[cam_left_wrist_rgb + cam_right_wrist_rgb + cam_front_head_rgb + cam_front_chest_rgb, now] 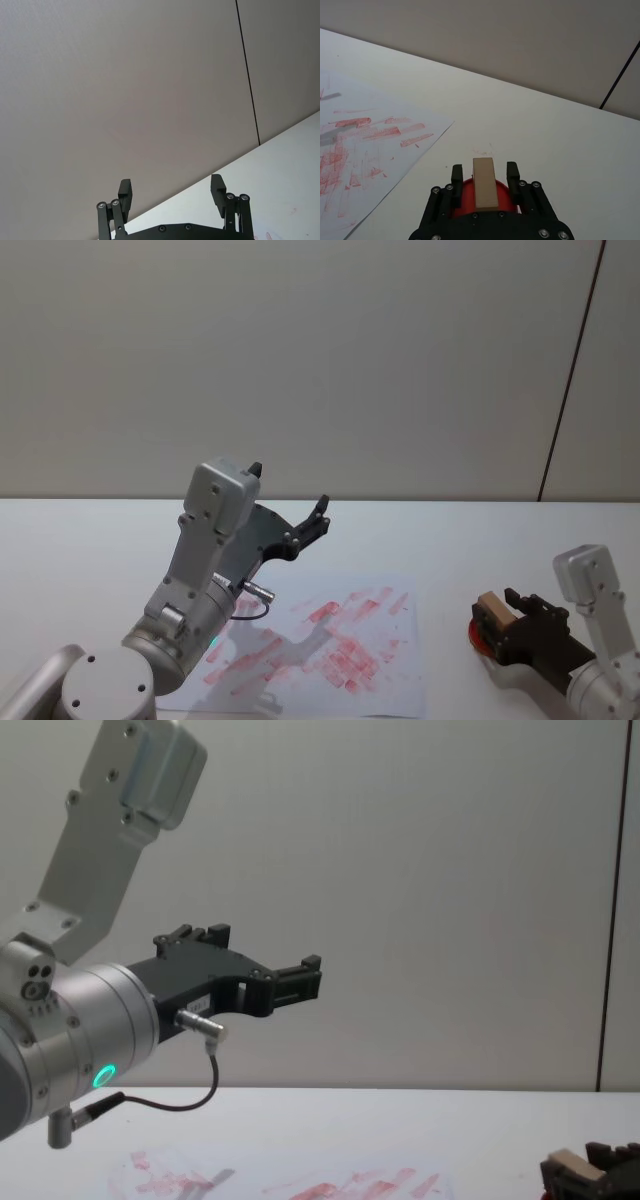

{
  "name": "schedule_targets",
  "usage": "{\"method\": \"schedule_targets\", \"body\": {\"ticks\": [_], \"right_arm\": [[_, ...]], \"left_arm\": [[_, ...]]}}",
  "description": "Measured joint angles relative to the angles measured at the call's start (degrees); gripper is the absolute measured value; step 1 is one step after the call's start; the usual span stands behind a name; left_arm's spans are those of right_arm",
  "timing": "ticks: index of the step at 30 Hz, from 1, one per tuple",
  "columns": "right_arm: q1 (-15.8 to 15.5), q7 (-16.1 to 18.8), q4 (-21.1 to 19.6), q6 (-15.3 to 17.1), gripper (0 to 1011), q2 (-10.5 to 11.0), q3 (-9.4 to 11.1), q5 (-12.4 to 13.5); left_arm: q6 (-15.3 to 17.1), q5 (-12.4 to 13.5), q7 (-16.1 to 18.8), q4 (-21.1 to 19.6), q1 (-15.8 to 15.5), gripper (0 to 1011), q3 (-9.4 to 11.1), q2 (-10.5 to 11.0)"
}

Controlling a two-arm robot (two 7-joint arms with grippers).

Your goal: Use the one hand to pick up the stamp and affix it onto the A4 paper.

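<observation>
A plain grey wall backs a white tabletop (480,530). At the lower right of the head view the right tool (505,620) is letting go of the stamp (492,606) between its fingers, directly over a red pad (479,638); whether the stamp touches the pad is unclear. The paper (390,680), smeared with red marks, lies at lower centre, near the pad but apart. The left tool (290,510) hangs raised above the paper's far edge, fingers spread, holding nothing.
</observation>
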Motion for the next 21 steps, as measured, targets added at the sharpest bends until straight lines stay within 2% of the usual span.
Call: {"method": "schedule_targets", "body": {"ticks": [1,2,8,14,18,21], "right_arm": [[0.0,0.0,0.0,0.0,503,0.0,0.0,0.0],[0.0,0.0,0.1,-0.1,503,0.0,0.0,0.0],[-0.1,-0.1,-0.1,-0.7,743,0.0,0.0,0.4],[-0.4,-0.2,-1.9,-2.1,920,0.2,0.4,1.3],[-0.5,-0.4,-3.2,-2.7,1001,0.3,0.6,1.8],[-0.6,-0.5,-4.0,-3.1,1001,0.3,0.7,2.1]], "left_arm": [[0.0,0.0,0.0,0.0,0.0,1003,0.0,0.0],[0.0,0.0,0.0,0.0,0.0,1002,0.0,0.0],[0.0,0.0,0.0,0.0,0.0,1003,0.0,0.0],[0.0,0.0,0.0,0.0,0.0,1003,0.0,0.0],[0.0,0.0,0.0,0.0,0.0,1003,0.0,0.0],[0.0,0.0,0.0,0.0,0.0,1002,0.0,0.0]]}}
